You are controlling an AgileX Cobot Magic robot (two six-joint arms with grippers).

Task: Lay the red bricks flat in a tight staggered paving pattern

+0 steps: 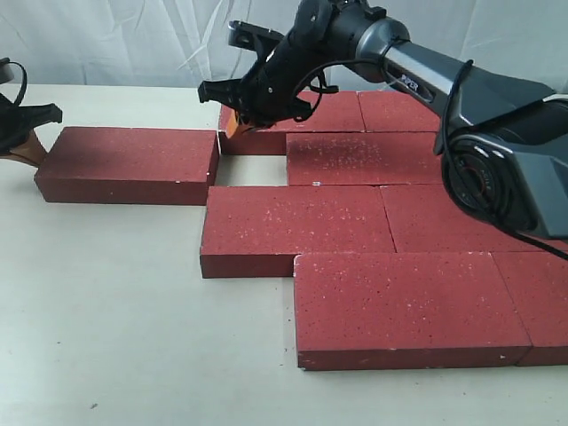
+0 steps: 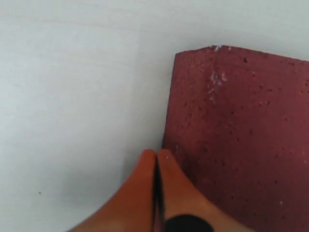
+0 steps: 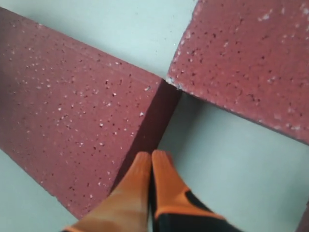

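exterior: high, oblique, wide | wrists: close, facing down | all share: leftmost brick [image 1: 129,160]

table [image 1: 115,337]: pale, matte
red bricks [image 1: 297,226]: lying flat on it, staggered rows on the right side, edges touching
lone brick [image 1: 129,164]: flat, far left, corner just beside back row
gap [image 1: 250,170]: bare table beside second row

On the table [image 1: 133,355], one loose brick [image 1: 129,164] lies left of the staggered bricks [image 1: 390,226], just beside their back row.
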